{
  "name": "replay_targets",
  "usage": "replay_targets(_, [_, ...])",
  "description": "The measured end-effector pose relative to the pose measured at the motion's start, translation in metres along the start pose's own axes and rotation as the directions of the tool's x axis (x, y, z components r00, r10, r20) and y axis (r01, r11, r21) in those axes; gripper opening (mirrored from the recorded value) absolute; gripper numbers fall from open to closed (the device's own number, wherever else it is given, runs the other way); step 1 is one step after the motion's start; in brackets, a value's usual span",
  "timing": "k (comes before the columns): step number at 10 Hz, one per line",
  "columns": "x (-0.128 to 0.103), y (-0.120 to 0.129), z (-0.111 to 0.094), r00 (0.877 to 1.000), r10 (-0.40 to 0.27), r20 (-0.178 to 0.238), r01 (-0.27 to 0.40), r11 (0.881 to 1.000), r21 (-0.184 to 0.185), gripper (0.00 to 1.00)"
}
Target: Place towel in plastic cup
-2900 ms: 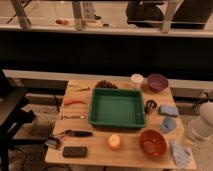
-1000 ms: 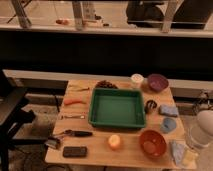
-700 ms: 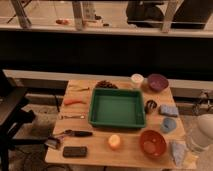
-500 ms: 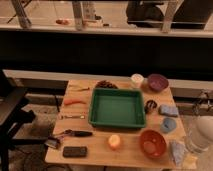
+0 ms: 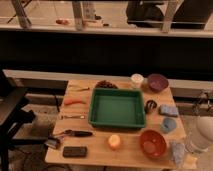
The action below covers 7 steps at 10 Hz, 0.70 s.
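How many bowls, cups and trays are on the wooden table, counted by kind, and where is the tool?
Bowls: 2 (red bowl, purple bowl)
Cups: 2 (white cup, plastic cup)
Trays: 1 (green tray)
Total: 5
The tool hangs at the right edge, beside the towel.

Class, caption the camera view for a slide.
Gripper hovers at the table edge beside the towel, near the cup.
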Motion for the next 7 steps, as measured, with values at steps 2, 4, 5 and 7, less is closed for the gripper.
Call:
replay_targets(2, [0.0000,-0.0010,0.0035,1.000,-0.015,0.003,0.015,1.000,-0.015,0.80])
replay_targets(4, [0.0023,-0.0006,0.0048,1.000,-0.025,0.006,0.025,0.999,-0.021,0.70])
replay_targets(5, [0.0022,-0.0014,0.0052,1.000,-0.031,0.006,0.031,0.999,-0.023,0.62])
replay_targets(7, [0.0026,-0.0020,0.0066,0.999,-0.043,-0.004,0.043,0.999,-0.027,0.47])
